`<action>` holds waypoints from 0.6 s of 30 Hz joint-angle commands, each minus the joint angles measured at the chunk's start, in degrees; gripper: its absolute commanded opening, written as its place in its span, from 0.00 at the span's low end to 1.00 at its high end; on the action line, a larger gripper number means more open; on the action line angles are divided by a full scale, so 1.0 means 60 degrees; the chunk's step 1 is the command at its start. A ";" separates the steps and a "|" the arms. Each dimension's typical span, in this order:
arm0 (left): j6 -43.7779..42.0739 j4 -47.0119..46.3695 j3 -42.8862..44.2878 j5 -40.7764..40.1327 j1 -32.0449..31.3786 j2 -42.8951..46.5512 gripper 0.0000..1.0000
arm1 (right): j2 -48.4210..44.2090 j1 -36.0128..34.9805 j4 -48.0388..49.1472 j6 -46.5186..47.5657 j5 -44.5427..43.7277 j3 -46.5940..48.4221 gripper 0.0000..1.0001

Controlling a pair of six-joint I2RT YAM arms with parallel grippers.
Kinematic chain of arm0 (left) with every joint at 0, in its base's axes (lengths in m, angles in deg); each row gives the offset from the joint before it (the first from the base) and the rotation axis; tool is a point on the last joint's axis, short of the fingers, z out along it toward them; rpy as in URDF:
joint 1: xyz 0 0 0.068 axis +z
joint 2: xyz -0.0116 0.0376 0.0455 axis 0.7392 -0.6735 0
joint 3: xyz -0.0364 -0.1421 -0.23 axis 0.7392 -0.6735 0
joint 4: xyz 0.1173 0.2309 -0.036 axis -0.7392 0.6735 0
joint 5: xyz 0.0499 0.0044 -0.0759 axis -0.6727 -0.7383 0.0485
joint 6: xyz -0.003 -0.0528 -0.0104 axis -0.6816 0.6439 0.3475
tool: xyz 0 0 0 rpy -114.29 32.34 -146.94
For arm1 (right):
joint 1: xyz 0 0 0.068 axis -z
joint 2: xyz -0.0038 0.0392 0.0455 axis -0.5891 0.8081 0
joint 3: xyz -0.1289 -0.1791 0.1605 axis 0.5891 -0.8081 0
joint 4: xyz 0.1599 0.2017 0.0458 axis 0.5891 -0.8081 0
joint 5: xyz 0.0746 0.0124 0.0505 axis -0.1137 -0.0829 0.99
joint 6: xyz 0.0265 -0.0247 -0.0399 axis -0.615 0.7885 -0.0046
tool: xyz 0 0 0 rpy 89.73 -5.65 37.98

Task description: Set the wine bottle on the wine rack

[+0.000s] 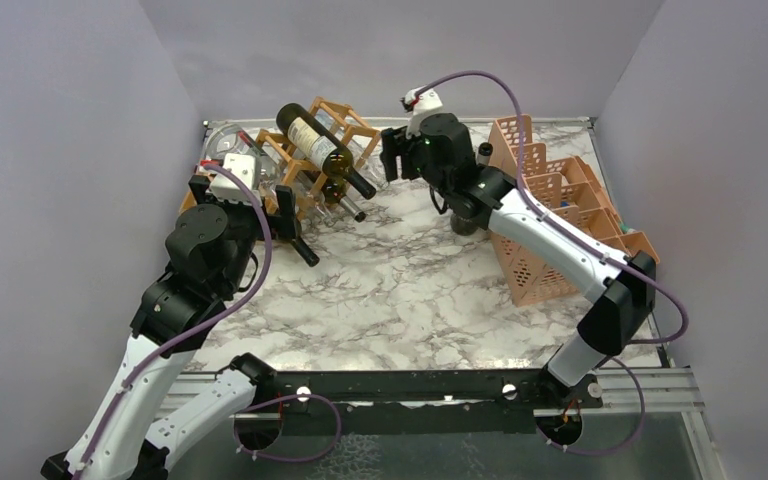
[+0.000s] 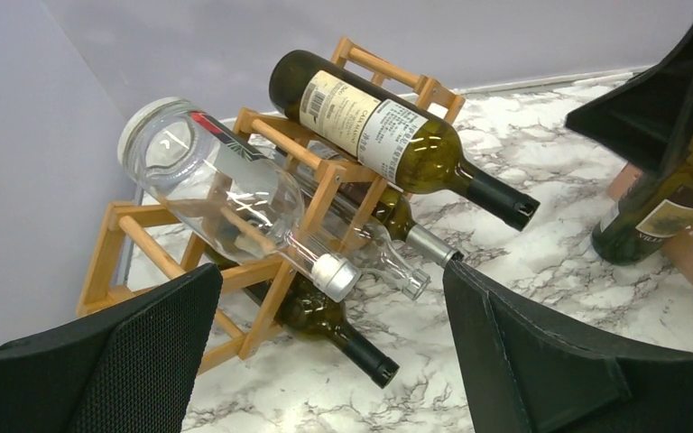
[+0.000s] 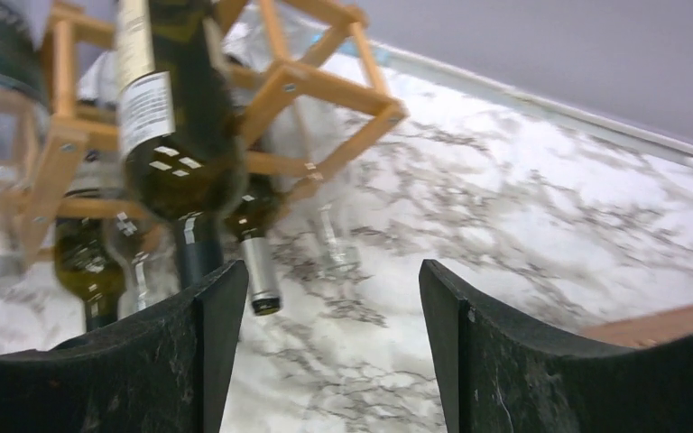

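Wine bottle (image 2: 370, 117) atop wine rack (image 2: 99, 262) | left jaws, right jaws spread | upright bottle (image 2: 636, 225) clear only from left wrist

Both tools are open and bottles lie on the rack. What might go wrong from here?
The right tool hangs open close to the neck of the green bottle lying on top of the wine rack; a careless move could nudge it off. The upright bottle by the pink crate stands close under the right arm and might get knocked over.

Marble table (image 1: 400, 290): wine rack (image 1: 345, 112) back-left, pink crate (image 1: 550, 200) right.
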 commanded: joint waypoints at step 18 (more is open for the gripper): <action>0.1879 -0.2029 -0.1687 0.1689 0.0033 -0.0075 0.99 | -0.2165 0.2126 -0.0436 -0.0360 -0.3178 -0.1801 0.61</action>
